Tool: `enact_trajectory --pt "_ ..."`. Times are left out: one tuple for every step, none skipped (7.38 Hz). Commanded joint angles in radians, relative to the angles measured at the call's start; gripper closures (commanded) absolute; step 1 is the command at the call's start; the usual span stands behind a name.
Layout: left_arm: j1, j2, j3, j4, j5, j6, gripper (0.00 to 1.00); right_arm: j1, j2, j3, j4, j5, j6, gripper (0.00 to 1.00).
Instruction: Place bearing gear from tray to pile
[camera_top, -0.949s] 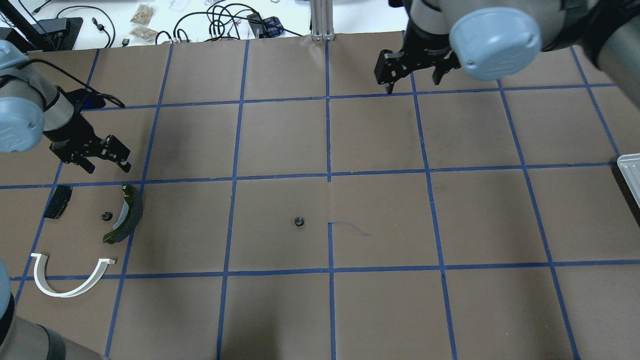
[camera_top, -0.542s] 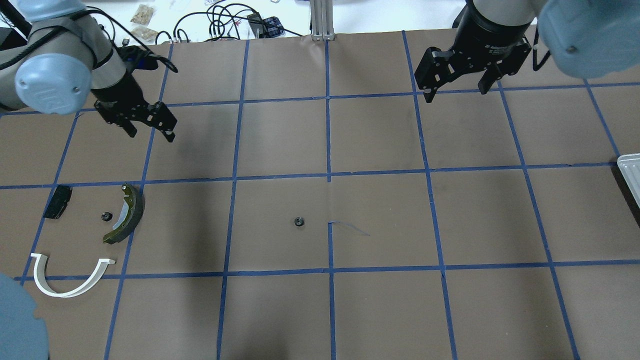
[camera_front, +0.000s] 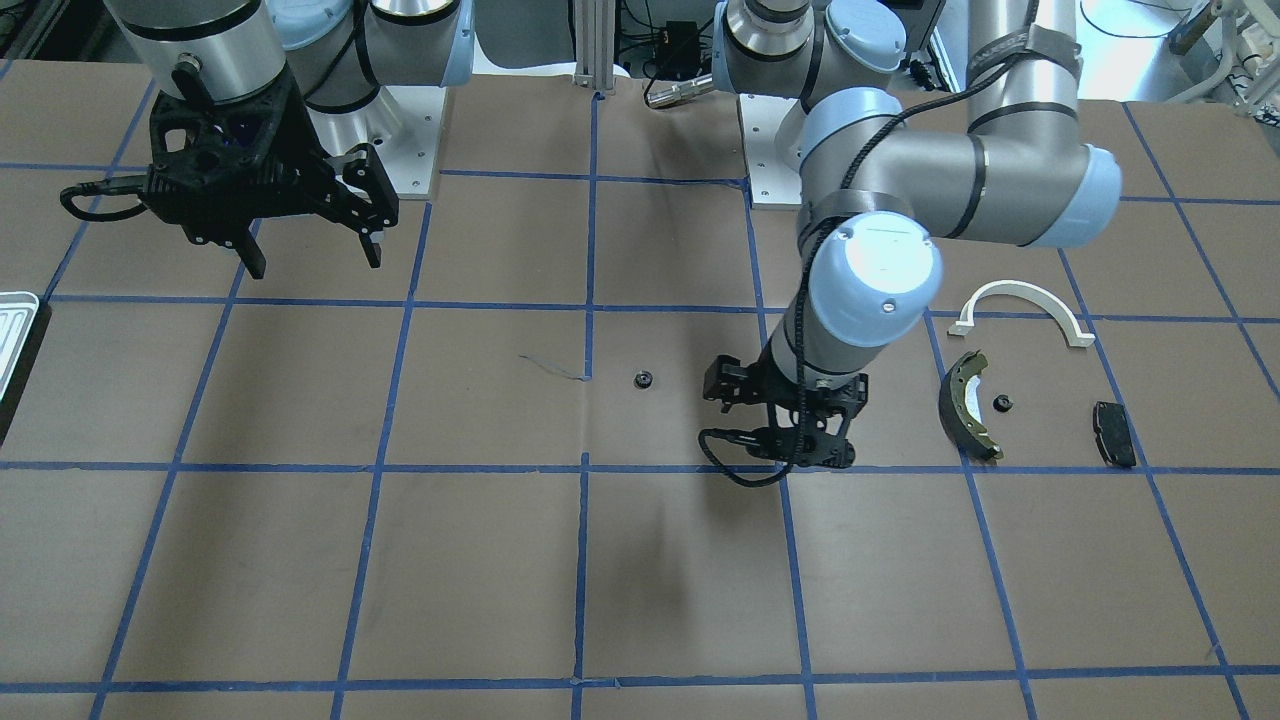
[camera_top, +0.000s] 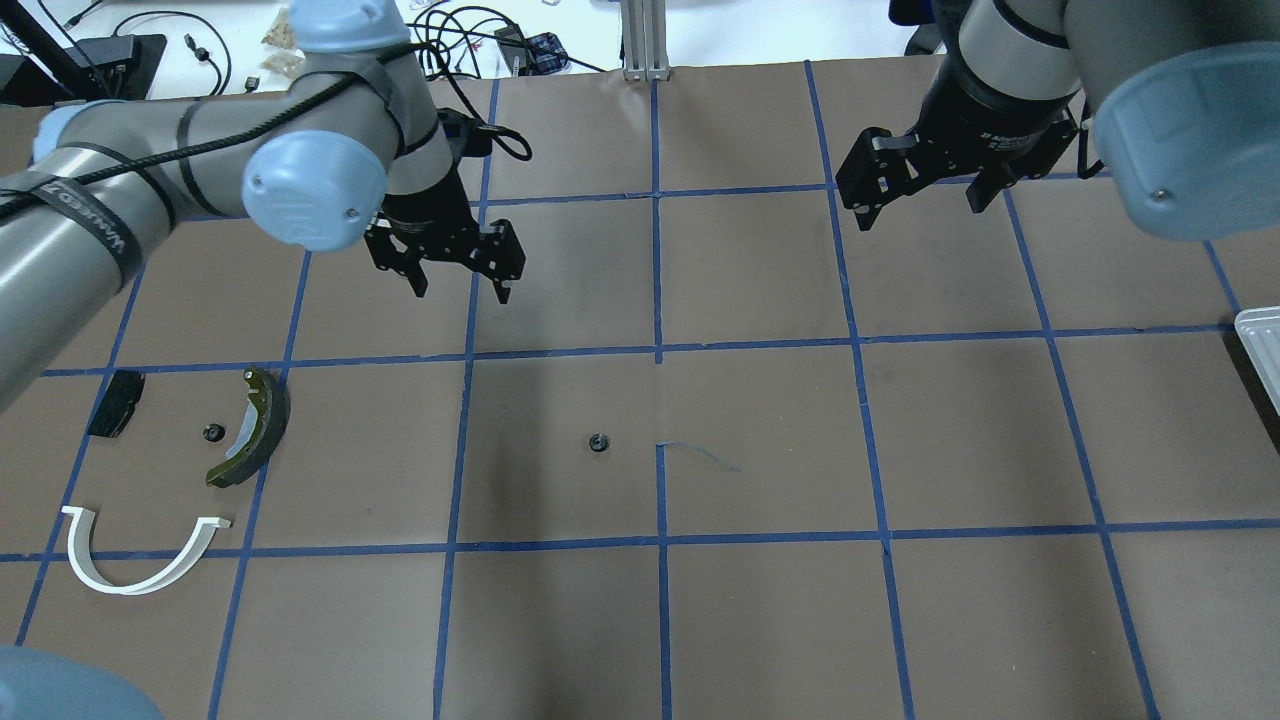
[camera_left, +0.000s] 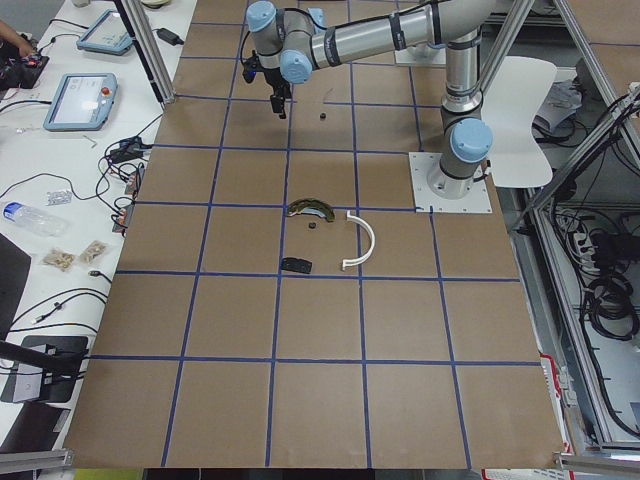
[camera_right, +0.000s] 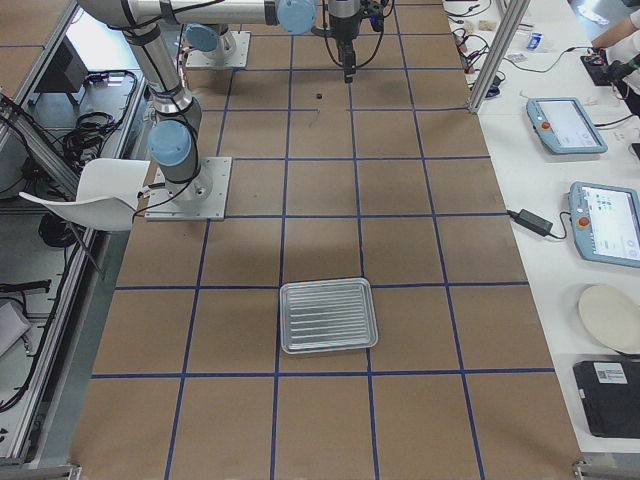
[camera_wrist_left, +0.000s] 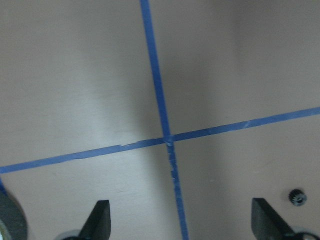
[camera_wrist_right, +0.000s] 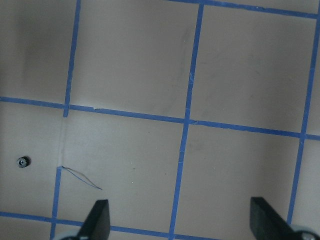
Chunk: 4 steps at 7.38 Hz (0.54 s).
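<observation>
A small black bearing gear (camera_top: 598, 443) lies on the brown paper near the table's middle, also seen in the front view (camera_front: 644, 379) and low right in the left wrist view (camera_wrist_left: 298, 196). A second gear (camera_top: 212, 432) sits in the pile beside the olive brake shoe (camera_top: 262, 420), the black pad (camera_top: 115, 403) and the white half-ring (camera_top: 130, 588). My left gripper (camera_top: 460, 293) hovers open and empty, up and left of the middle gear. My right gripper (camera_top: 920, 212) hangs open and empty at the far right. The ribbed tray (camera_right: 328, 315) is bare; only its corner (camera_top: 1262, 345) shows overhead.
Blue tape lines divide the brown table into squares. Cables and small items lie beyond the far edge (camera_top: 450, 40). An aluminium post (camera_top: 645, 40) stands at the far middle. Tablets and a plate rest on the side bench (camera_right: 600, 210).
My left arm has swung from above the pile up and to the right, toward the table's middle. My right gripper shifted a little to the right. Both stayed open; no part moved.
</observation>
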Motion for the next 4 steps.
enact_trajectory --pt "-0.091 -0.021 -0.075 0.07 -0.05 -0.14 0.0 -0.001 0.0 -0.019 0.025 -0.017 0.078 0.0" --pt "-0.137 -0.03 -0.115 0.145 -0.058 -0.171 0.0 -0.01 0.001 -0.028 0.034 -0.013 0.075 0.0" --pt "-0.151 -0.039 -0.151 0.159 -0.058 -0.195 0.0 -0.016 0.0 -0.027 0.046 -0.005 0.078 0.0" --pt "-0.153 -0.051 -0.188 0.212 -0.1 -0.201 0.0 -0.017 0.001 -0.032 0.045 -0.007 0.08 0.0"
